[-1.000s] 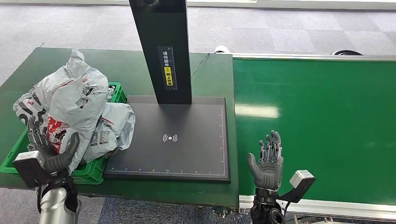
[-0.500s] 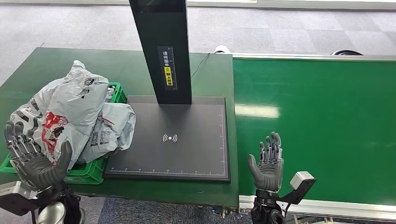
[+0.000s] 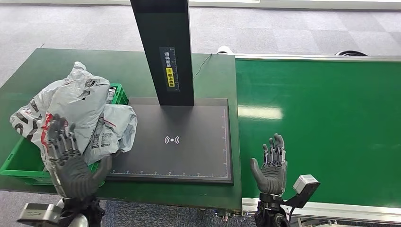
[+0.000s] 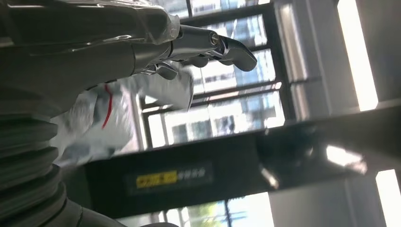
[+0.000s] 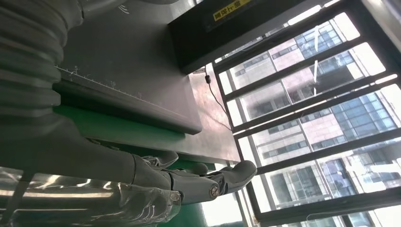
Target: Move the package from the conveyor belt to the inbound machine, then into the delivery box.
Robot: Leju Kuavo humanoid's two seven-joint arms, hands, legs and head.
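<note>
At the far left of the head view, a green plastic crate [image 3: 19, 163] sits on the dark green table [image 3: 208, 85], heaped with grey plastic mailer bags. At least two can be told apart: a large crumpled package [image 3: 71, 106], grey with black patterning, a red printed patch and white labels, lies on top, and a smaller grey bag [image 3: 116, 127] with a thin red line and a code label spills over the crate's right rim, overlapping the black scanner platform [image 3: 189, 142]. The left hand [image 3: 71, 163] is raised in front of the crate, fingers spread and holding nothing. One black column [image 3: 165, 52] with a yellow label rises from the platform. Further right, the green conveyor belt [image 3: 331, 123] runs on. The right hand [image 3: 272, 165] stands upright at its near edge, fingers straight and slightly parted, holding nothing.
</note>
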